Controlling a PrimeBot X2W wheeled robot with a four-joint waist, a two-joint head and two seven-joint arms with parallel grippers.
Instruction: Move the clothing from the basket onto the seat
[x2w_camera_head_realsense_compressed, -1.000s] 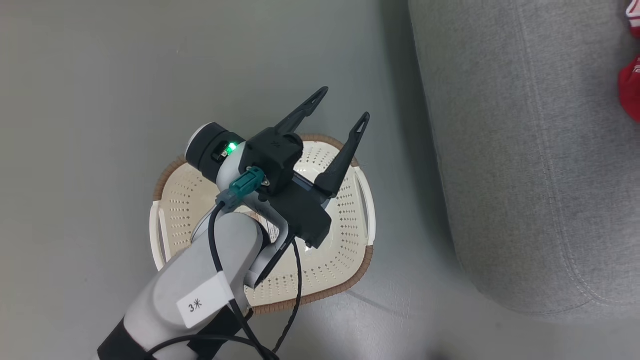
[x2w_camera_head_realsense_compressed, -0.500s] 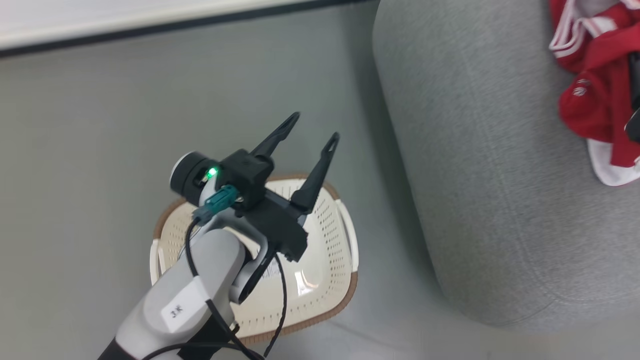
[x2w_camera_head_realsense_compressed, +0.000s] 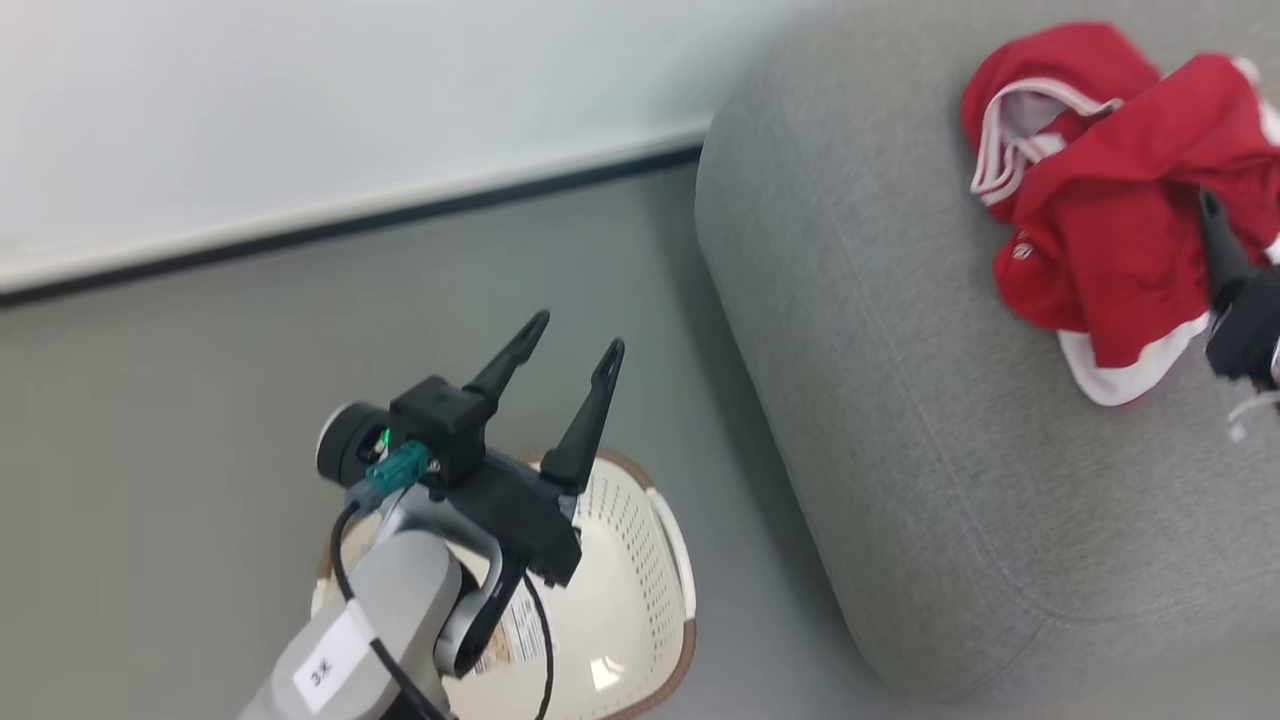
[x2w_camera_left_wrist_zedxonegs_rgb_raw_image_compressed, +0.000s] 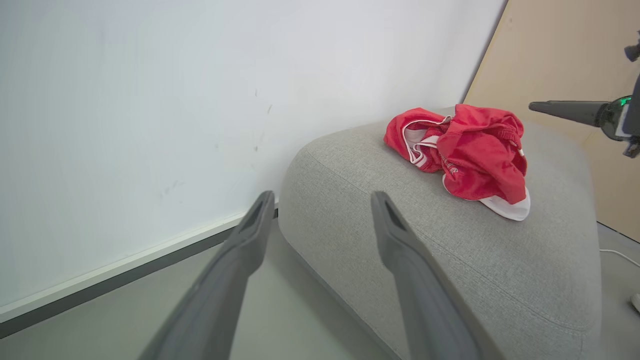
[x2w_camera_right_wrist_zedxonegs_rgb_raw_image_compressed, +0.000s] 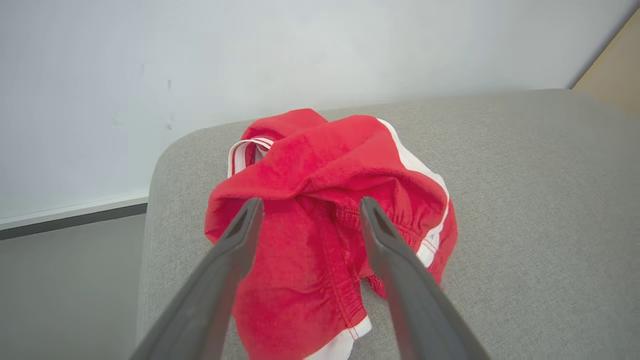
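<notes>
Task judged near complete: red sports garments (x2w_camera_head_realsense_compressed: 1100, 200) lie heaped on grey sofa (x2w_camera_head_realsense_compressed: 900, 450) at 2 o'clock, perforated laundry basket (x2w_camera_head_realsense_compressed: 630, 600) at 6 o'clock bare where visible, left gripper (x2w_camera_head_realsense_compressed: 578, 332) and right gripper (x2w_camera_right_wrist_zedxonegs_rgb_raw_image_compressed: 311, 201) both spread, empty.

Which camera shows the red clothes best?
The left wrist view: the whole pile of red clothes lies unobstructed on the sofa. The right wrist view is closer, but the right gripper crosses it. The head view clips it at the edge.
</notes>
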